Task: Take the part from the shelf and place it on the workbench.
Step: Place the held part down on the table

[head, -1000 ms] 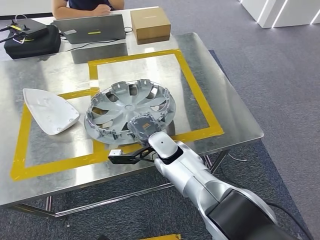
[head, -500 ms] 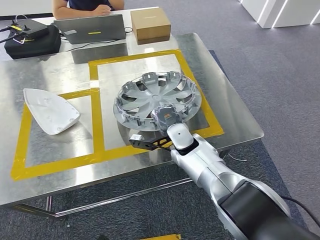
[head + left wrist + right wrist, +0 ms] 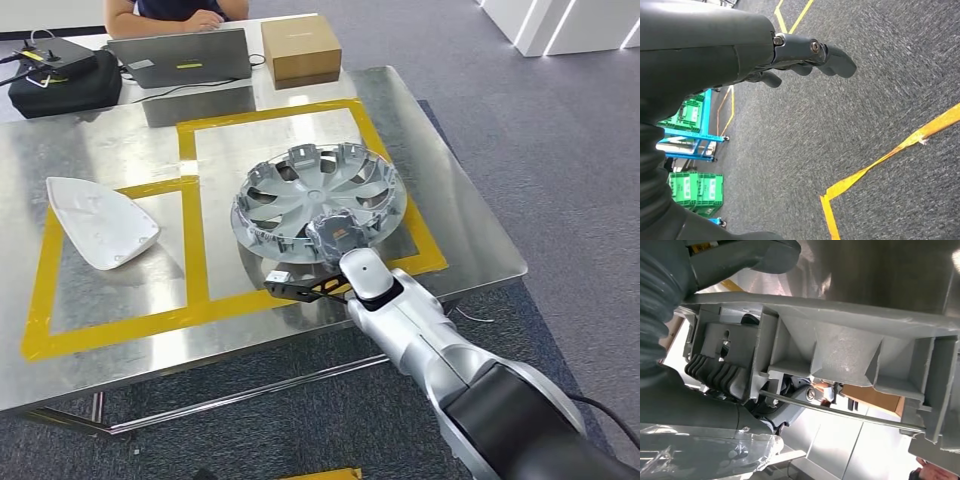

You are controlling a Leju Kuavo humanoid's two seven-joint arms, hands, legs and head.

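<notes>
The right hand [image 3: 336, 236] gripped the near rim of the silver wheel cover [image 3: 318, 200] over the tabletop [image 3: 468, 240]; the left hand [image 3: 753, 50] hung with loosely extended fingers [image 3: 836, 60], holding nothing.

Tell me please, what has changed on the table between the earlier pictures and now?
The right hand, gripping the round silver plastic wheel cover by its near rim, carried it to the right, from over the middle yellow tape line into the right-hand taped square; in the last half second it barely moved. The white curved shell part, laptop and cardboard box stayed put.
</notes>
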